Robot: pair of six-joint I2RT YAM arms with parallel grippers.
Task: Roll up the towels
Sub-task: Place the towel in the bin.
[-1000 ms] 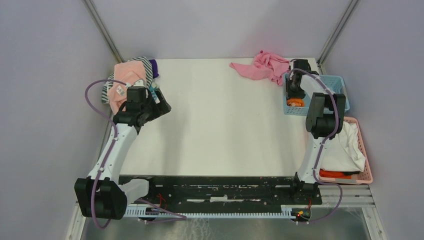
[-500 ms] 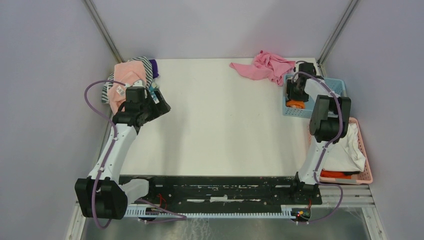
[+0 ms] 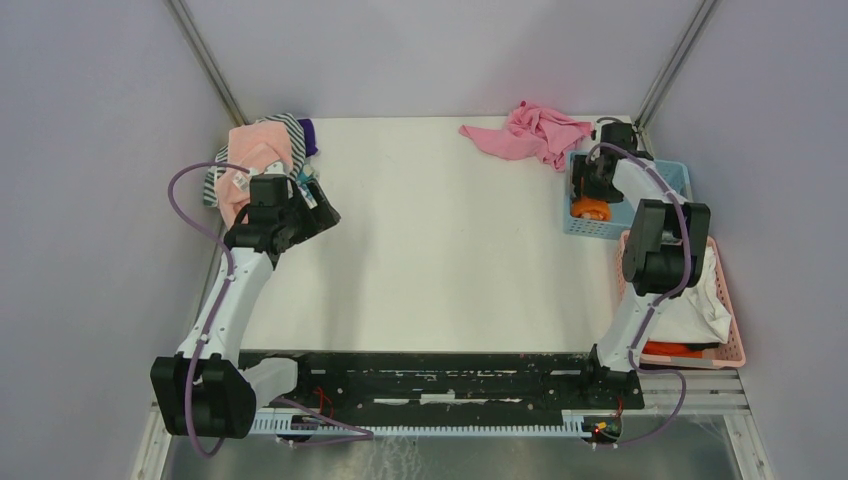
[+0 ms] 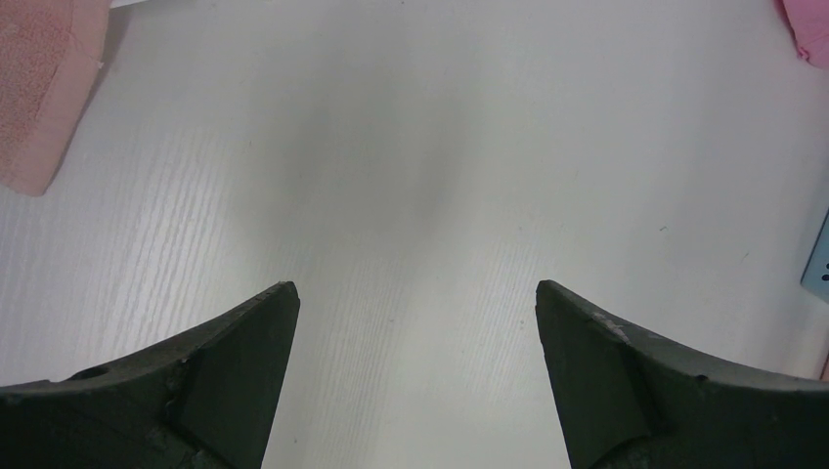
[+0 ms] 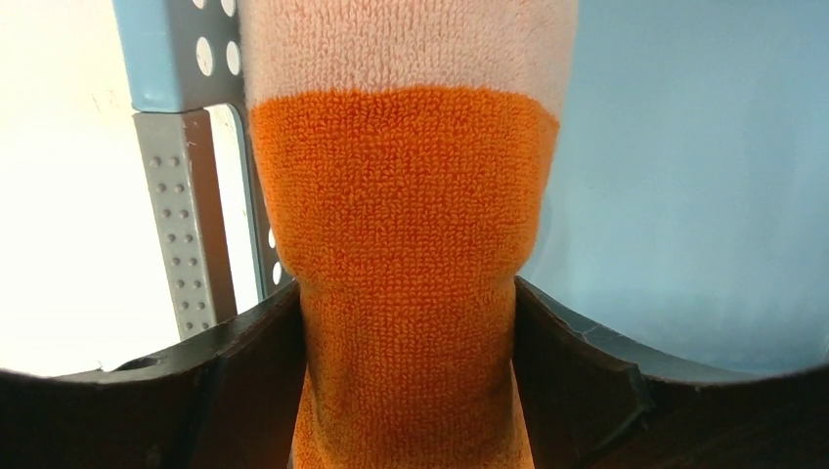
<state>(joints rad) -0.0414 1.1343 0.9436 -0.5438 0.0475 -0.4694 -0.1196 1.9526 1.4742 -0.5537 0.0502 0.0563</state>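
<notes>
White table [image 3: 450, 250]: your right arm's elbow has swung rightward in the last second. Right gripper [image 5: 406, 293] has opened wider around the rolled orange towel [image 5: 406, 186], down in the blue basket [image 5: 684, 147]; release probably comes next. Left gripper [image 4: 415, 293] spread wide, empty, near the unrolled pale pink towel [image 3: 258, 145].

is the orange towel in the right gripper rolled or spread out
Rolled: the orange terry towel is a tight bundle in the right gripper, at the blue plastic basket.

Orange towel [image 5: 406, 283] — one peach band, pale blue basket [image 5: 684, 176], pink cloth [image 3: 530, 132], white table [image 3: 450, 250].
</notes>
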